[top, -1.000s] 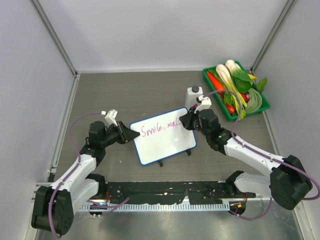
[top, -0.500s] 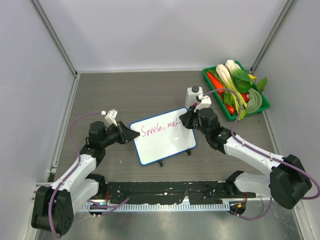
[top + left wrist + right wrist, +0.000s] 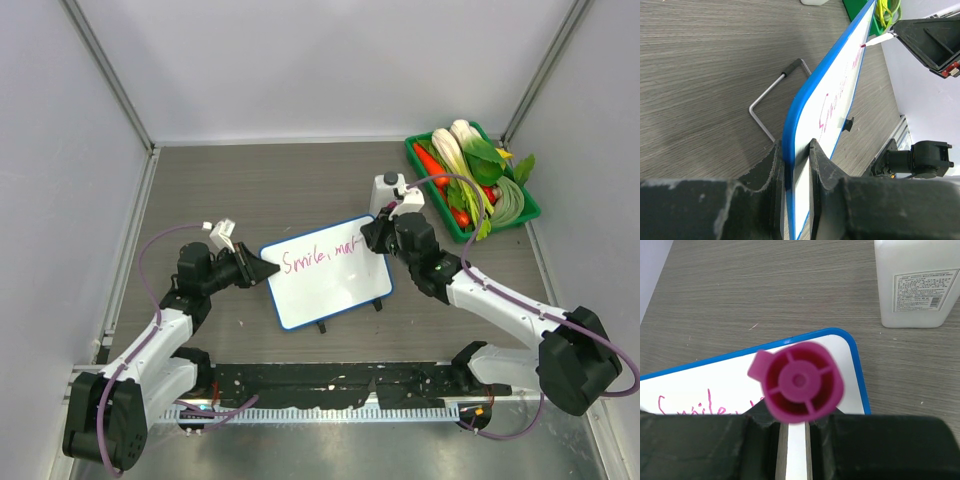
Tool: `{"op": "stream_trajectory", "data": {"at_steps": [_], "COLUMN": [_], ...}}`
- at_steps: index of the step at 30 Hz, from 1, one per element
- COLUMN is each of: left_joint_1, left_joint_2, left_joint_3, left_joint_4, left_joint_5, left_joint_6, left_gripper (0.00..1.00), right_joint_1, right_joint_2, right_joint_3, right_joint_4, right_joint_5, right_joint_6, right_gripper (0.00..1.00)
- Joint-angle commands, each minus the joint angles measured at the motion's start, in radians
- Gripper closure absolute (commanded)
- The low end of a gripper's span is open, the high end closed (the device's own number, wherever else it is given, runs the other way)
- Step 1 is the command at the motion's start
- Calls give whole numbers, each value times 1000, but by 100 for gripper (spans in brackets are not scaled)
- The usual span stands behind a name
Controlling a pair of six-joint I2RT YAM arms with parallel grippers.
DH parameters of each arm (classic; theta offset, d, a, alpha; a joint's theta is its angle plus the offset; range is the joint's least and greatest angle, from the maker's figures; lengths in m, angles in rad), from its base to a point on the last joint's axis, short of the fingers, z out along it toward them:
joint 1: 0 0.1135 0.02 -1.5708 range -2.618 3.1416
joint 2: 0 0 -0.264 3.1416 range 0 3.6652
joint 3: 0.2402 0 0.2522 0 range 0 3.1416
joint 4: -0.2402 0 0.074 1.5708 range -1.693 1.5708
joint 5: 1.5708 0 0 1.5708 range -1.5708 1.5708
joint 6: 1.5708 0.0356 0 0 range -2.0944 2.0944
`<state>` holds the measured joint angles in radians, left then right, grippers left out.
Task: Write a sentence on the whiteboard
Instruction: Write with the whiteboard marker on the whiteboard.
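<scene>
The whiteboard [image 3: 325, 272], white with a blue rim, stands tilted on its wire feet mid-table. Pink writing, the sentence [image 3: 322, 254], runs along its top line. My left gripper [image 3: 266, 270] is shut on the board's left edge; in the left wrist view the blue rim [image 3: 792, 130] sits clamped between both fingers. My right gripper [image 3: 374, 240] is shut on a magenta marker [image 3: 801, 381], whose cap end faces the right wrist camera. The marker tip [image 3: 863, 45] touches the board near its upper right corner, at the end of the written word.
A white bottle [image 3: 387, 192] stands just behind the board's right corner. A green tray [image 3: 440, 215] of vegetables sits at the back right. The board's wire foot [image 3: 771, 95] rests on the wood-grain table behind it.
The right gripper has shifted slightly right along the top line, and the pink writing has grown by a stroke. The left arm and board have not moved.
</scene>
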<state>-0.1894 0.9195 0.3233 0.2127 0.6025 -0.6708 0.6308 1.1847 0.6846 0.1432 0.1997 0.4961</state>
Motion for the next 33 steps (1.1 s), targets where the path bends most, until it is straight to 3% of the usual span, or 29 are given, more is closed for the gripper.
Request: {"op": "stream_trajectory", "data": {"at_steps": [1, 22, 33], "left_joint_1": [24, 22, 24], "left_joint_2": [4, 5, 9], "left_joint_3": [-23, -23, -21], "left_joint_4": [-41, -41, -39], "left_joint_5": [-173, -173, -171], "left_joint_6": [126, 126, 128], "left_gripper": [100, 100, 100], "right_joint_1": [-5, -5, -5], "right_joint_2": [4, -13, -26], "right_joint_3": [36, -8, -33], "right_joint_4": [-8, 15, -19], "right_joint_5": [55, -69, -31], "right_joint_6": [-10, 2, -5], "right_gripper": [98, 99, 99]}}
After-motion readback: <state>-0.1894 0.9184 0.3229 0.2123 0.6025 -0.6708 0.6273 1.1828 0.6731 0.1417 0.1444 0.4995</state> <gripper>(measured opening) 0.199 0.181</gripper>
